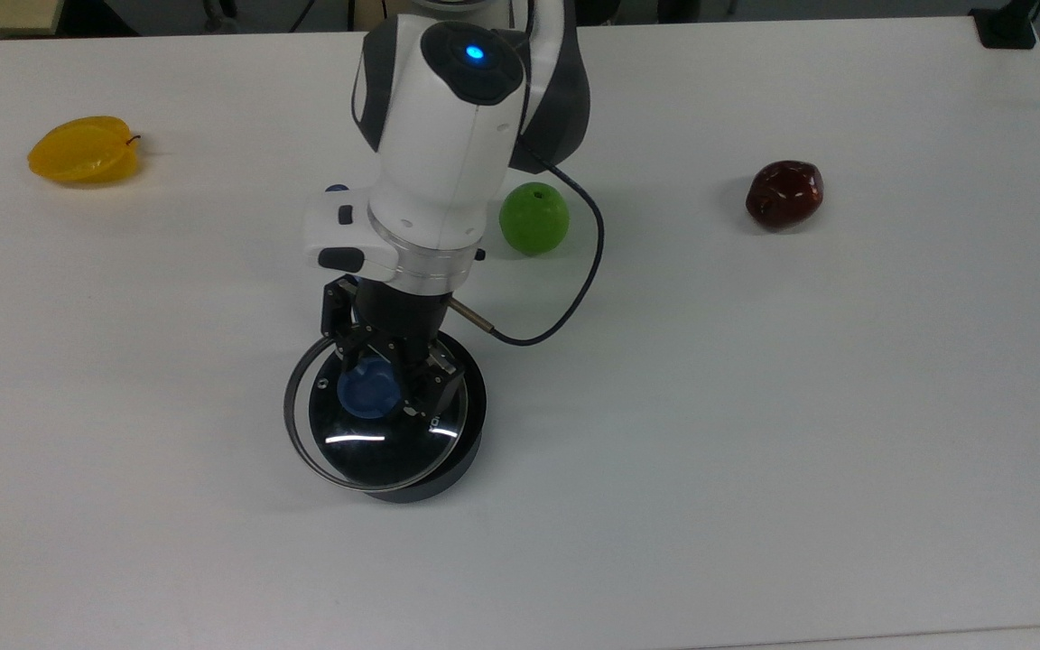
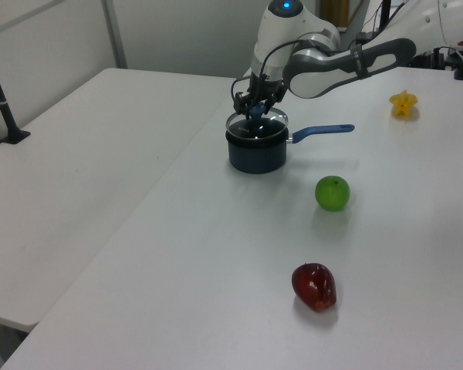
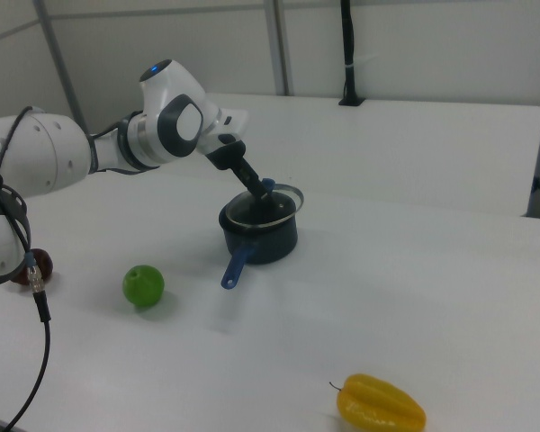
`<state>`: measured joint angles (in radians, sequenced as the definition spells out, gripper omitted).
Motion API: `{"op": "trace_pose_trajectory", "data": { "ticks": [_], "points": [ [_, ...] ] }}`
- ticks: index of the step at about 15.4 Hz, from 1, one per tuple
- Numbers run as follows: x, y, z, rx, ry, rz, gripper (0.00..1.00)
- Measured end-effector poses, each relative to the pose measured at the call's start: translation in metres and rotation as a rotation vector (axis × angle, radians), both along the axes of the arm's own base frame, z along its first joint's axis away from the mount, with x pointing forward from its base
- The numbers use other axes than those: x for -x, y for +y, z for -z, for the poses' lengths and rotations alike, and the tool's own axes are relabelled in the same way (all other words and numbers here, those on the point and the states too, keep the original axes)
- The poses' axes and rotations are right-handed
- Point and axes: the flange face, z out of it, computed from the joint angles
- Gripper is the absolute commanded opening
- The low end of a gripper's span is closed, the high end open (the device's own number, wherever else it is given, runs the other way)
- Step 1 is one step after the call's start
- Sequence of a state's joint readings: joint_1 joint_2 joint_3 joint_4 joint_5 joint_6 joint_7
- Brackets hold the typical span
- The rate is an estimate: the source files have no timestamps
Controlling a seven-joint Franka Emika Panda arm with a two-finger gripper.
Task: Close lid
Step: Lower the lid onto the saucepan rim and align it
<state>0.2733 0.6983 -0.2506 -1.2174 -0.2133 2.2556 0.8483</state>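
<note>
The round glass lid (image 1: pixel 366 442) with a metal rim hangs just above the black saucepan (image 1: pixel 461 451), overlapping most of its opening and sticking out a little past the rim on the top view's left. My gripper (image 1: pixel 376 384) is shut on the lid's blue knob (image 1: pixel 366 390). In the left view the lid (image 2: pixel 256 123) sits low over the saucepan (image 2: pixel 255 150), and my gripper (image 2: pixel 256 105) comes down on it from above. In the right view the lid (image 3: pixel 268 202) tilts slightly over the saucepan (image 3: pixel 261 236), with my gripper (image 3: pixel 263 191) holding it.
The pan's blue handle (image 2: pixel 324 131) points toward the left view's right. A green apple (image 1: pixel 533 218) lies close behind the arm, a dark red fruit (image 1: pixel 784 193) at the top view's right, and a yellow starfruit (image 1: pixel 82 150) at its far left.
</note>
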Motion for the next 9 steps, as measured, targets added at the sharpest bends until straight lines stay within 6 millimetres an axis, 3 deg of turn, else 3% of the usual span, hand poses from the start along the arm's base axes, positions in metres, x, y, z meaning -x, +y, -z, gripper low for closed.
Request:
{"op": "trace_pose_trajectory", "data": {
  "ticks": [4,9],
  "points": [
    [0.003,0.019,0.007,-0.013,0.005,0.002,0.38],
    [0.005,0.026,0.014,0.005,0.005,0.013,0.38]
  ]
}}
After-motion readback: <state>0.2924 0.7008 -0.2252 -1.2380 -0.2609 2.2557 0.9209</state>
